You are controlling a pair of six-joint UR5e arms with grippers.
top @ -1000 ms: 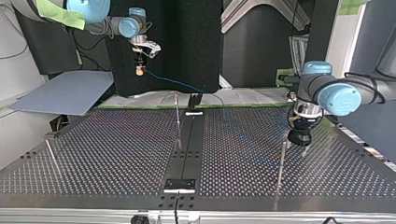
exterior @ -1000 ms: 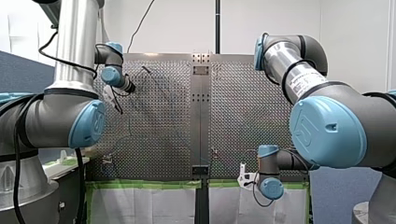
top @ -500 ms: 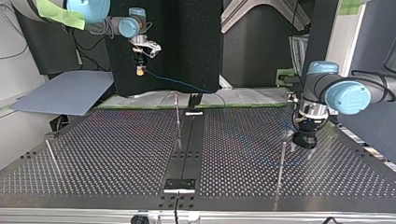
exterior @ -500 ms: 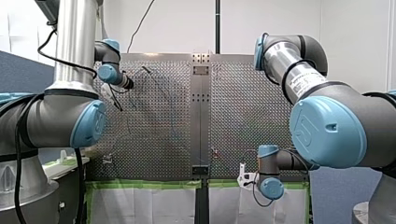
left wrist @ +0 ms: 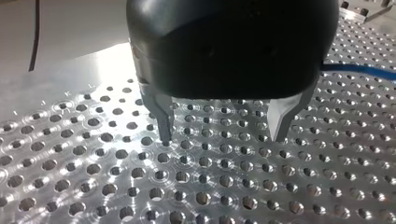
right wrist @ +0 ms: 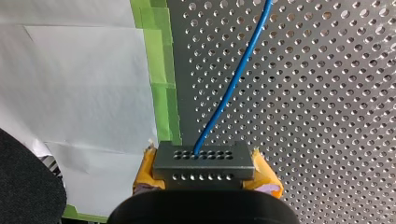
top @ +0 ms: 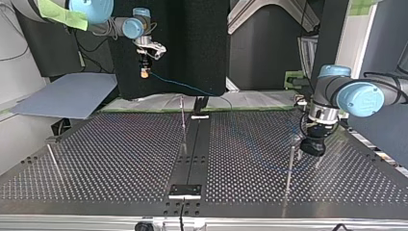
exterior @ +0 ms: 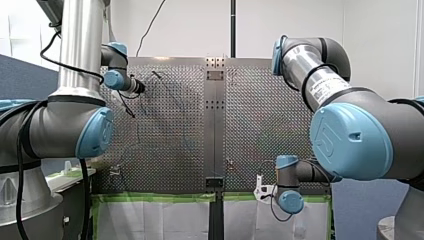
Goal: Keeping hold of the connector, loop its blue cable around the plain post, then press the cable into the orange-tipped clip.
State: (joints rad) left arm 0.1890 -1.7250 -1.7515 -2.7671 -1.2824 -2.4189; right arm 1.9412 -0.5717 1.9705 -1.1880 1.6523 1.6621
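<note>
Here, a wide perforated metal worktop [top: 120, 159] fills the top view. My right arm [top: 130, 26] comes in at that view's left and my left arm [top: 358, 96] at its right.

The left end effector [left wrist: 222, 133] is black with two metal fingers [left wrist: 161, 116]. It hangs low over the worktop with its fingers spread and nothing between them, their tips just above the holes. In the top view it sits just beside a plain post [top: 290, 168] that stands upright near the view's right. A middle post [top: 183, 125], thin and with a reddish top, stands upright near the worktop's centre strip.

The right end effector [top: 143, 70] is held high, above the worktop's far edge at the top view's left. Its yellow pads [right wrist: 266, 172] are pressed against the two ends of a small grey connector [right wrist: 204, 161], pinching it.

A blue cable [right wrist: 233, 84] leaves the middle of the connector's face and runs away over the perforated metal. In the top view it slopes down from the connector toward the middle post. In the left wrist view a short stretch of it lies on the worktop beside the black housing.

Green tape [right wrist: 163, 93] and white paper [right wrist: 79, 84] border the worktop's edge beside the connector.
</note>
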